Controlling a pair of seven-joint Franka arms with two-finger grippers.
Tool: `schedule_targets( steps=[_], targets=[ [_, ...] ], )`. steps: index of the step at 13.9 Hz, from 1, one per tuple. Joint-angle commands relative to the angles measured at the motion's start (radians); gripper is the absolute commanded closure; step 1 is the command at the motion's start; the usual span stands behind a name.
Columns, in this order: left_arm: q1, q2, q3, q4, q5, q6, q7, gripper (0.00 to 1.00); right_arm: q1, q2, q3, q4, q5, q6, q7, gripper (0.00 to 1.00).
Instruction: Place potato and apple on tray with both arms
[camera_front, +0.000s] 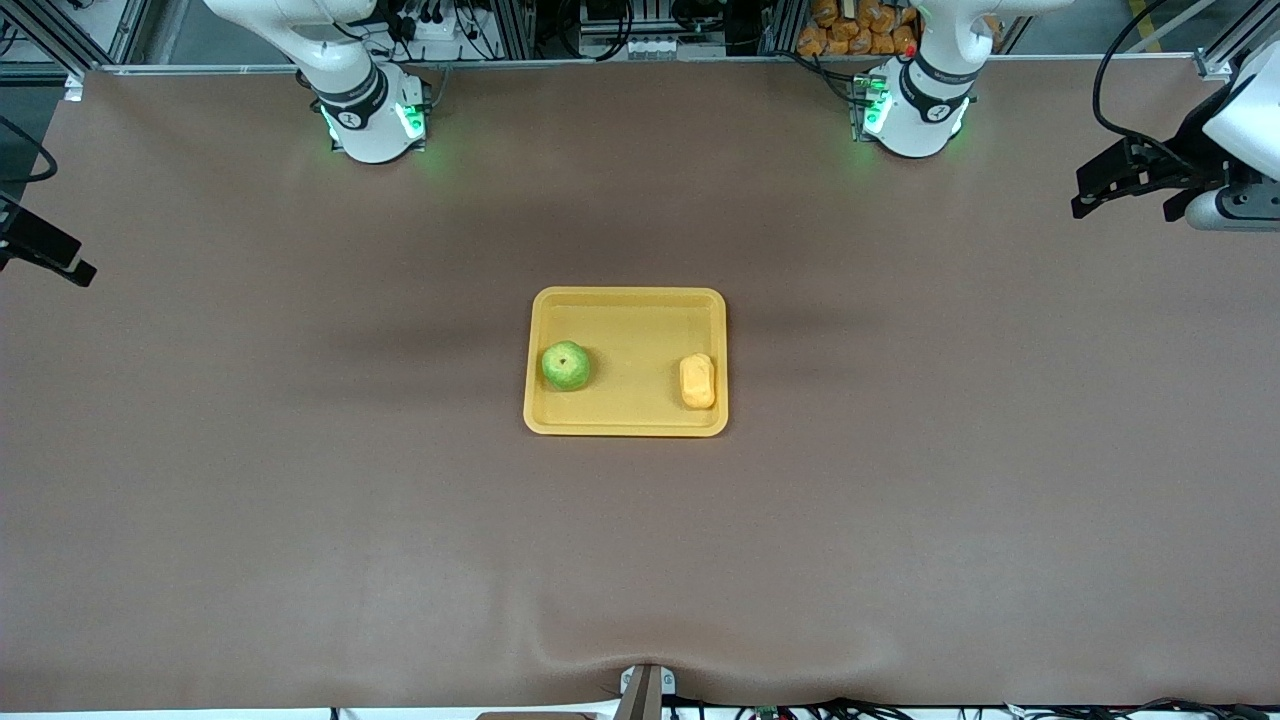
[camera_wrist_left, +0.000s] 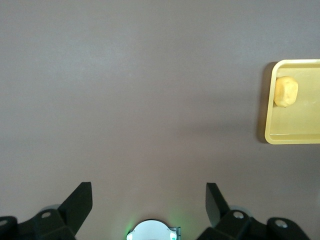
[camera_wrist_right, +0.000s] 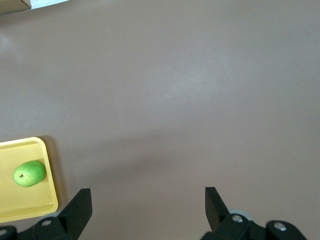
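Note:
The yellow tray lies at the middle of the table. The green apple sits in it toward the right arm's end. The yellow-orange potato lies in it toward the left arm's end. My left gripper is open and empty, up over the table's left-arm end, away from the tray. My right gripper hangs over the right-arm end, only partly in view. In the left wrist view my left gripper is open, with the potato in the tray. In the right wrist view my right gripper is open, with the apple in the tray.
The brown table cover is bare around the tray. The arm bases stand lit green at the table's edge farthest from the front camera. A small mount sits at the nearest edge.

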Motion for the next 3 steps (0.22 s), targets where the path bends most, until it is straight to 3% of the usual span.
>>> schedule_targets(
  steps=[1,3],
  targets=[
    [0.005,0.011,-0.003,0.024,0.004,-0.017,-0.004,0.0,0.009,0.009,-0.001,0.024,-0.012,-0.021,-0.004,0.0],
    [0.005,0.011,-0.001,0.025,0.004,-0.017,-0.003,0.0,0.008,0.009,0.001,0.024,-0.012,-0.021,-0.004,0.0]
  ],
)
